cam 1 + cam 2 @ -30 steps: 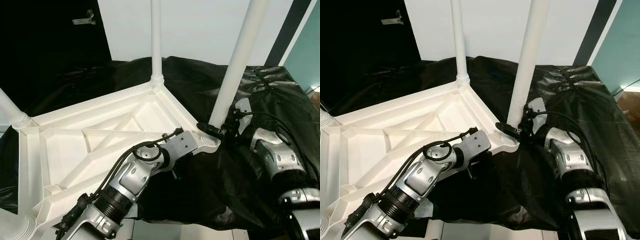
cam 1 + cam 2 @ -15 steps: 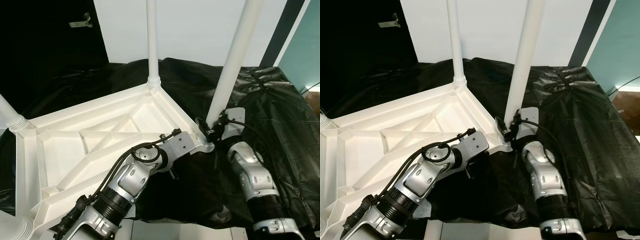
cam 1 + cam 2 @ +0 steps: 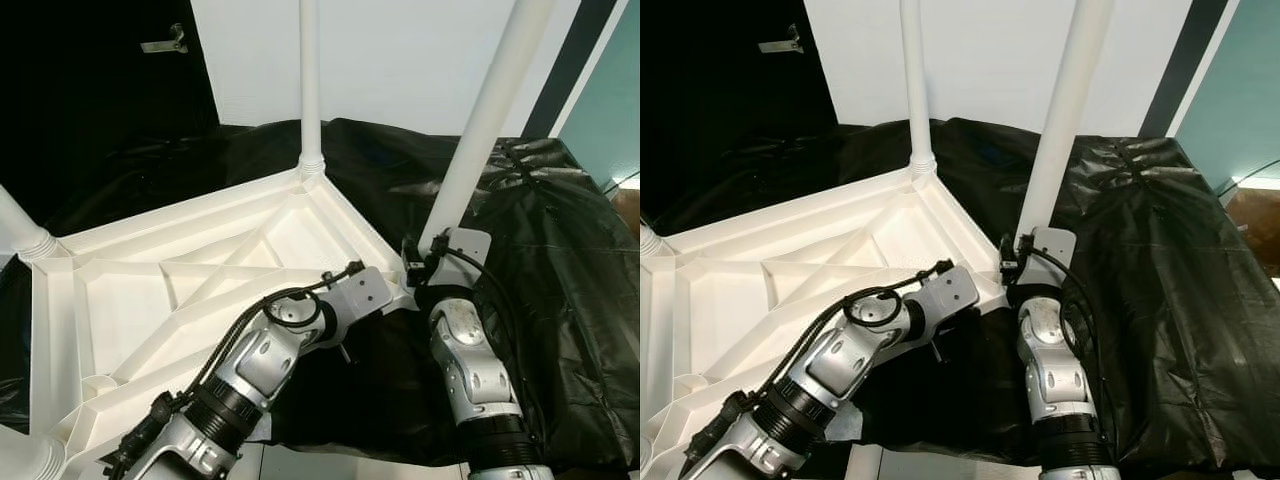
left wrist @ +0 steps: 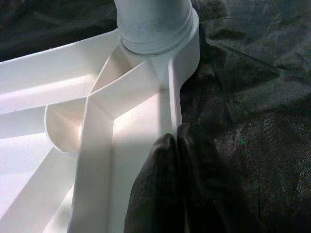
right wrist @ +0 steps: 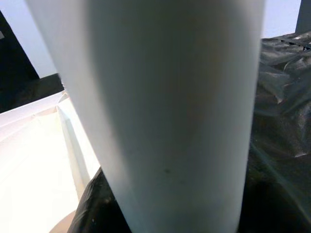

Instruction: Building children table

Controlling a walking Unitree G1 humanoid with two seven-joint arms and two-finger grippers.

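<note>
An upturned white plastic table top (image 3: 200,280) lies on a black sheet. White legs stand from its corners: a far leg (image 3: 310,90), a left leg (image 3: 22,228) and a near-right leg (image 3: 480,130) that leans slightly right. My left gripper (image 4: 176,141) is shut on the table top's thin rim just short of the near-right leg's socket (image 4: 155,24). My right gripper (image 3: 424,262) sits at the base of that near-right leg (image 5: 170,107), its fingers (image 5: 97,206) shut around it. The forearm (image 3: 470,360) comes up from below.
The black sheet (image 3: 560,250) covers the surface under the table top and falls off at the front edge onto pale floor (image 3: 330,462). A dark door with a handle (image 3: 165,42) is at the back left, a white wall behind, a teal wall (image 3: 610,110) at the right.
My right arm has swung from the right side round to the front of the near-right leg, its gripper staying at the leg's base. The left gripper stays on the rim.
</note>
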